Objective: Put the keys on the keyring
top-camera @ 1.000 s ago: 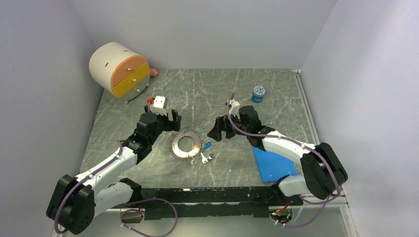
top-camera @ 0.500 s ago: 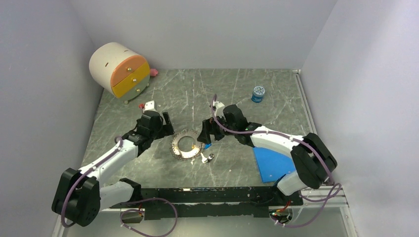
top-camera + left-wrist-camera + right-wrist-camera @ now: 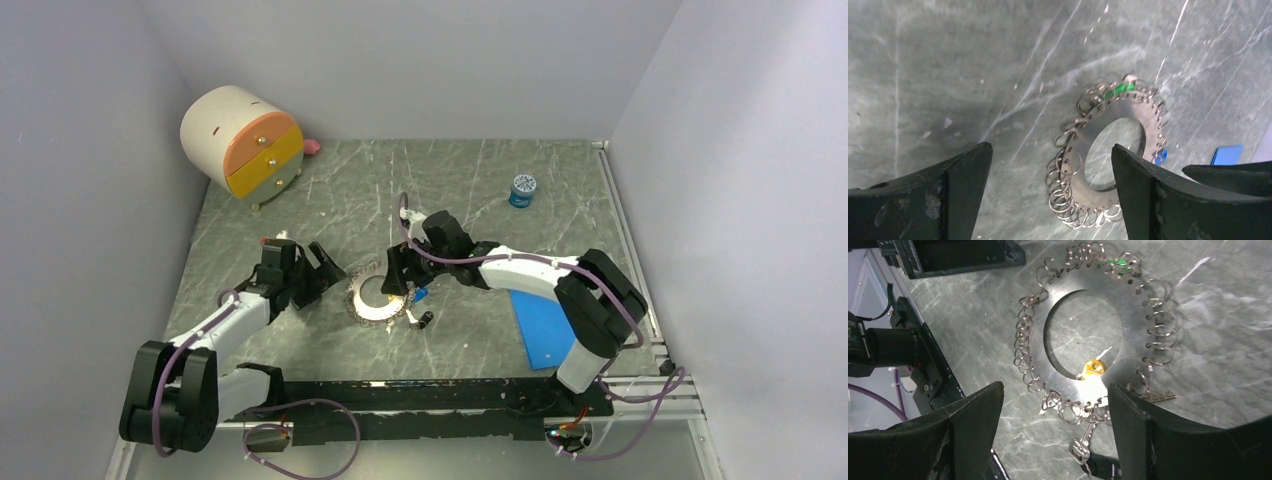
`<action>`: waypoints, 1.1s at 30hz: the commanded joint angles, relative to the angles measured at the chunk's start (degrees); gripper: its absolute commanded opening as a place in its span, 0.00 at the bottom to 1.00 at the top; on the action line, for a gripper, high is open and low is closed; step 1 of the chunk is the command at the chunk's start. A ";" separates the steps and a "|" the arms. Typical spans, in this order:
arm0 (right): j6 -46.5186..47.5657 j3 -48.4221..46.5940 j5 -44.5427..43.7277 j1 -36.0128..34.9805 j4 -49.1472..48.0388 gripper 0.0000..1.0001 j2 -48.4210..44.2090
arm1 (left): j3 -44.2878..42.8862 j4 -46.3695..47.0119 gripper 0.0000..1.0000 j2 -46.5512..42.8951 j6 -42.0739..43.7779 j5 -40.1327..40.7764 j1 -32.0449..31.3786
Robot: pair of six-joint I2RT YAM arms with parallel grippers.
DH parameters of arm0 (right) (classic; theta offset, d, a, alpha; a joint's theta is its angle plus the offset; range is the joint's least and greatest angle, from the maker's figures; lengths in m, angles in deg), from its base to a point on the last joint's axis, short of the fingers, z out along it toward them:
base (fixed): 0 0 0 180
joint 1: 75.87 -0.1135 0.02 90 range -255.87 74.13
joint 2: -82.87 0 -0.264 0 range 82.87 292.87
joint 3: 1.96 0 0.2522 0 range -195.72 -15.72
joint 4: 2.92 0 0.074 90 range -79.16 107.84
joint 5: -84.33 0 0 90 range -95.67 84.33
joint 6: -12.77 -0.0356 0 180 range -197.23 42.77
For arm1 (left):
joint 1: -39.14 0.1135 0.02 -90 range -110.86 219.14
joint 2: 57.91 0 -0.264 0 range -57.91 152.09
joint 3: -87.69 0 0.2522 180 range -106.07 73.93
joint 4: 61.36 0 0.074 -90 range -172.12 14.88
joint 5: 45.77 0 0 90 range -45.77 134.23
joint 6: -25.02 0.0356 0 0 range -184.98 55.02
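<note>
Keyring (image 3: 372,312) lies flat on the marbled table (image 3: 480,190) between the two arms. Just left of it the left gripper (image 3: 323,269) is spread wide and holds nothing. Over its right edge the right gripper (image 3: 396,278) is a little less wide and empty, with a blue key (image 3: 421,294) and a black key (image 3: 424,320) just beside the ring.

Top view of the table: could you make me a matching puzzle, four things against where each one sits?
Things:
1 keyring
2 small blue jar
3 round drawer box
4 blue sheet

Places:
A back left
B front right
C in the middle
D back right

Pairs: 1-C, 2-D, 3-A, 4-B
</note>
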 commanded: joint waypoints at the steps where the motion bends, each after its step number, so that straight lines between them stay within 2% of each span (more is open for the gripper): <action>1: -1.39 -3.16 2.82 -1.48 -0.61 0.78 1.42 | 2.32 4.96 0.90 0.12 -3.25 -7.88 0.90; 3: -1.21 -3.59 4.65 -2.06 -1.45 0.78 2.49 | 3.00 4.64 0.87 -0.05 -3.26 -8.66 0.90; 5: -0.97 -4.33 5.83 -2.54 -1.71 0.76 3.68 | 3.94 4.93 0.80 -0.61 -3.22 -9.43 0.90; 8: -0.74 -5.14 5.74 -2.70 -1.61 0.76 4.44 | 4.26 4.28 0.79 -1.26 -3.00 -9.44 0.90; 14: 0.97 -5.75 4.04 -2.74 0.24 0.76 3.77 | 3.40 2.86 0.68 -1.22 -1.51 -8.16 0.91; 20: -0.62 -2.86 6.24 -1.76 -3.64 0.76 1.57 | 1.58 2.57 0.56 0.72 2.48 -9.50 0.90; 26: -2.60 1.02 7.67 0.99 -6.99 0.76 -1.03 | -1.33 1.86 0.54 2.52 6.67 -11.49 0.44; 33: -3.26 4.13 10.24 4.64 -8.98 0.75 -2.59 | -7.57 -4.74 0.50 4.60 11.85 -6.00 -3.75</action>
